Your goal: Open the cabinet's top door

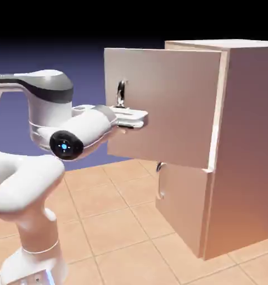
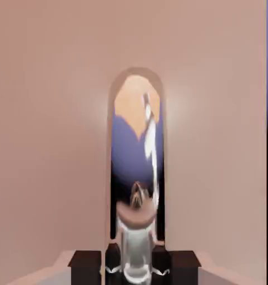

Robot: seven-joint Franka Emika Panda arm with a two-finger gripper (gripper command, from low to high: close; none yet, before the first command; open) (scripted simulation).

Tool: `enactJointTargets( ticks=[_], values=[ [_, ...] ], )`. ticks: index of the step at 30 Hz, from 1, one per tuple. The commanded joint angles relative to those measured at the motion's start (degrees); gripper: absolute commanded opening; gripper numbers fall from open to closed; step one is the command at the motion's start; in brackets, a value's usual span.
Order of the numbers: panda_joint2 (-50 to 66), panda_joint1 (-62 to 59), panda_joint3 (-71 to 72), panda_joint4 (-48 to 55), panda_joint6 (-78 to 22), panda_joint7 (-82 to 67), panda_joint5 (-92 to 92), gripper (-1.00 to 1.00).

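Observation:
The pinkish-tan cabinet (image 1: 244,145) stands at the exterior view's right. Its top door (image 1: 169,106) is swung out from the cabinet front, its free edge toward the arm. A curved silver handle (image 1: 121,93) sits near that edge. My gripper (image 1: 137,117) reaches to the door just below the visible part of the handle. In the hand view the shiny handle (image 2: 137,167) rises as an arch from between my dark fingertips (image 2: 85,266), with the gripper (image 2: 136,268) open around its lower end. The door panel (image 2: 53,139) fills the rest.
The shorter lower door (image 1: 183,209) sits under the top one, with its own small handle (image 1: 160,186). The white arm (image 1: 25,183) rises at the lower left. A tan tiled surface (image 1: 119,222) spreads below the cabinet.

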Motion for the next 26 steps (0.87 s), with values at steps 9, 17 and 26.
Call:
enactJointTargets(
  ticks=[9,17,26],
  values=[
    [18.7,7.6,-16.0,13.2,-15.0,-8.4,-15.5,-1.00],
    [35.3,19.0,-28.6,28.5,-29.7,-15.9,-24.4,-1.00],
    [49.5,28.9,-38.9,41.9,-43.1,-23.9,-28.6,1.00]
  ],
)
